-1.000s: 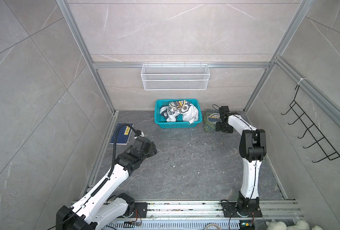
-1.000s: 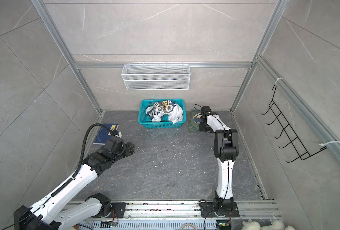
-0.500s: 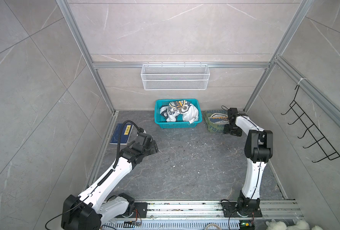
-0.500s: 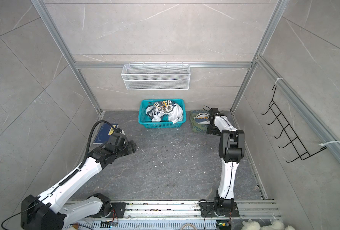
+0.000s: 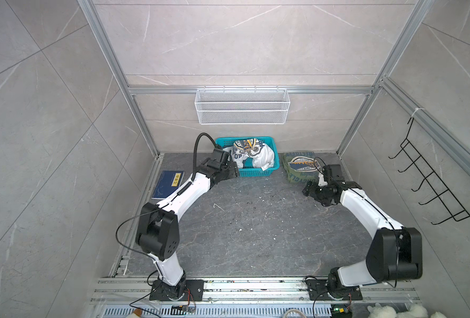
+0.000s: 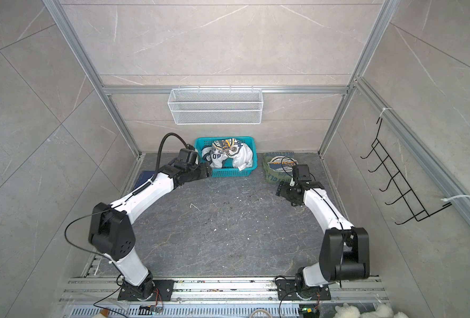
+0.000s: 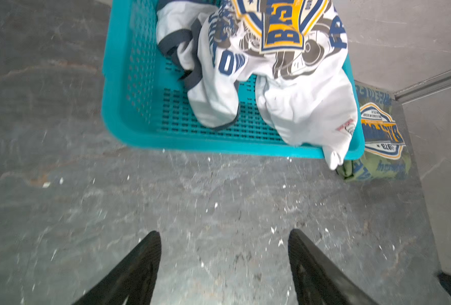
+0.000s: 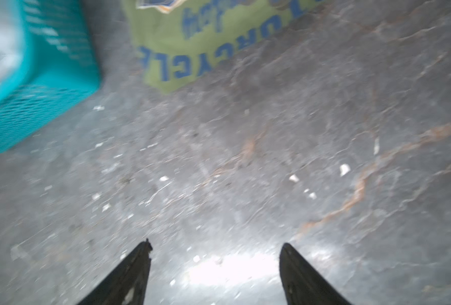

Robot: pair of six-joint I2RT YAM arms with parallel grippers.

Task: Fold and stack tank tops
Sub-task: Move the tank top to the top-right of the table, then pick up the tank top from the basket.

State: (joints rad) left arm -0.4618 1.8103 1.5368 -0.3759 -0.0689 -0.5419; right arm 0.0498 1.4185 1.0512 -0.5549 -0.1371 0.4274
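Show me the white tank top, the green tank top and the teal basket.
white tank top (image 5: 262,159), in a top view, on plain white cloth.
green tank top (image 5: 293,176), in a top view, below its badge.
teal basket (image 7: 132,74), left wrist view, on its perforated wall.

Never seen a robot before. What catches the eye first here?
A bright teal basket sits at the back of the floor, a crumpled white tank top heaped in it. Beside it, near the back right corner, lies a folded olive green tank top. Two white-and-black arms bend in from the front, left gripper and right gripper both open.
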